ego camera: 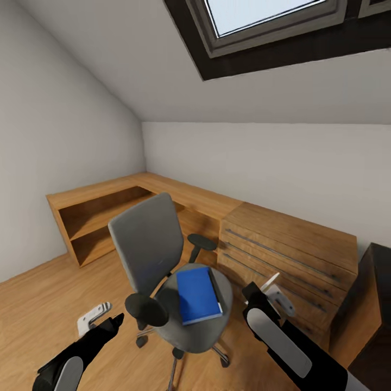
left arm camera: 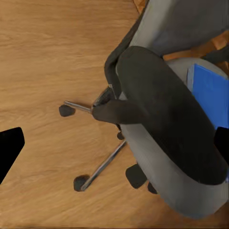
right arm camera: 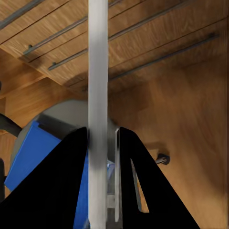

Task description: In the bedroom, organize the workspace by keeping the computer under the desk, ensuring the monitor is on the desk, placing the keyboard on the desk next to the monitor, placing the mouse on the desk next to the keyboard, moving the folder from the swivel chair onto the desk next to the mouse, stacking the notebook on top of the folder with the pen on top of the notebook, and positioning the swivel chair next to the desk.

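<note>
The swivel chair [ego camera: 146,244], with grey seat and back and black armrests, stands on the wooden floor in the middle of the head view. The bright blue folder [ego camera: 196,296] lies flat on its seat. My left gripper [ego camera: 100,317] hangs open left of the chair, above the left armrest [left arm camera: 162,124], with the folder [left arm camera: 212,90] past it. My right gripper [ego camera: 271,290] is right of the seat, shut on a thin white stick that looks like the pen [right arm camera: 98,95]. The pen pokes up past the fingertips. The folder [right arm camera: 38,152] lies left of that gripper.
A light wooden dresser [ego camera: 293,244] with long drawer handles stands behind the chair against the back wall. A low wooden shelf unit [ego camera: 98,212] runs into the left corner. Black furniture [ego camera: 374,304] cuts in at the right edge. A skylight [ego camera: 260,21] sits in the sloped ceiling.
</note>
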You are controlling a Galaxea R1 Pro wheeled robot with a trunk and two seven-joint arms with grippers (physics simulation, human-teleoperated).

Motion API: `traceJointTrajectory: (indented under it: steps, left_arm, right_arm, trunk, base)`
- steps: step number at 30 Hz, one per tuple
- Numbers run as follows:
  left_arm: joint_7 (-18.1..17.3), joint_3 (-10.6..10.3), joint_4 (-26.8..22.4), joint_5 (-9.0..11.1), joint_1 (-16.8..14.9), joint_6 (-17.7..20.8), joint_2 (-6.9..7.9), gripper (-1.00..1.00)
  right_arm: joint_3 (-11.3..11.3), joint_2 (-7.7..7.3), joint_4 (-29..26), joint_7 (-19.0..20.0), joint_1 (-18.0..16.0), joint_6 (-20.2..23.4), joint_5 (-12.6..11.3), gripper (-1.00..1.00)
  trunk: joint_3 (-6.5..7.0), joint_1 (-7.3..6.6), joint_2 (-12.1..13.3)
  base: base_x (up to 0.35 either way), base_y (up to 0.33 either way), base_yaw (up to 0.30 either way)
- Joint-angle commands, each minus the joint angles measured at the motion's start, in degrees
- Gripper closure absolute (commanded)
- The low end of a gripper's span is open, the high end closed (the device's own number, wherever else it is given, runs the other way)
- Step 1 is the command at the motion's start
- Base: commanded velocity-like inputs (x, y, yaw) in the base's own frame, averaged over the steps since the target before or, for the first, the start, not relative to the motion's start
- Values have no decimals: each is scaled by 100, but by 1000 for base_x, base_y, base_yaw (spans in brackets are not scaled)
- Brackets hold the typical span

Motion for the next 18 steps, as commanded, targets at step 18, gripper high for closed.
traceJointTrajectory:
  steps: [18]
  left_arm:
    - [881,-2151,37,-348,-1,15,-10,-100]
  right_arm:
    - [-328,-1033,-167,1680,-18,2149,1226,100]
  trunk:
    - [-11,0,-4]
  base:
    - [14,-94,-167]
